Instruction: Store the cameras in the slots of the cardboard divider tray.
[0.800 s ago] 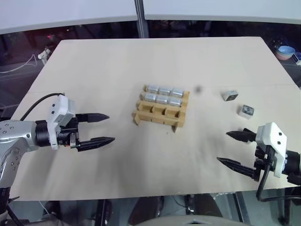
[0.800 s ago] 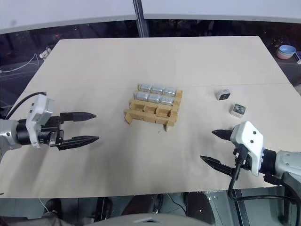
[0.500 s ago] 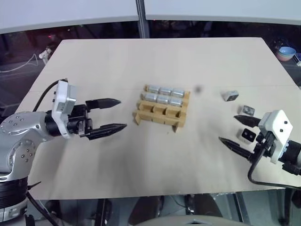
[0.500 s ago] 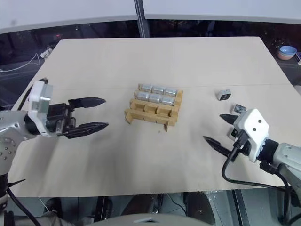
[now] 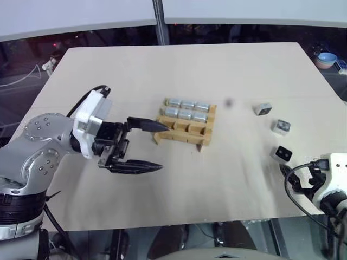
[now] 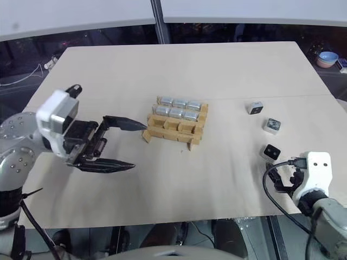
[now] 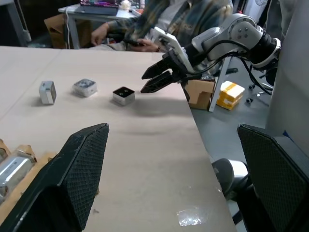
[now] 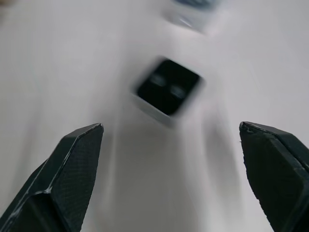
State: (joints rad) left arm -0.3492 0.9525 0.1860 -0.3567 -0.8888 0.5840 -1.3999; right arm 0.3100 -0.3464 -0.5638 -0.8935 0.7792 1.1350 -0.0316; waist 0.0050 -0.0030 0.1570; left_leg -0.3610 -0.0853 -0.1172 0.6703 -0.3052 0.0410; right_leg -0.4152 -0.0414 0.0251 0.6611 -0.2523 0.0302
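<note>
The cardboard divider tray (image 5: 184, 134) sits mid-table. Several silver cameras (image 5: 187, 109) fill its two back rows, and the front-row slots are bare. Three loose cameras lie to the right: one farthest back (image 5: 262, 109), one in the middle (image 5: 281, 127) and a dark-faced one nearest (image 5: 282, 154). My left gripper (image 5: 164, 146) is open, turned sideways, its upper fingertip close to the tray's front left corner. My right gripper (image 8: 170, 128) is open at the table's right front edge, just short of the dark-faced camera (image 8: 168, 92), holding nothing.
A blue bowl (image 5: 327, 58) stands off the table at the far right. A metal pole (image 5: 158, 21) rises behind the far edge. In the left wrist view a seated person (image 7: 178, 19) and yellow and brown boxes (image 7: 227, 94) lie beyond the table's right side.
My left gripper swung right up to the tray's front left corner. My right gripper drew back toward the near right edge, uncovering the nearest loose camera. Both stayed open.
</note>
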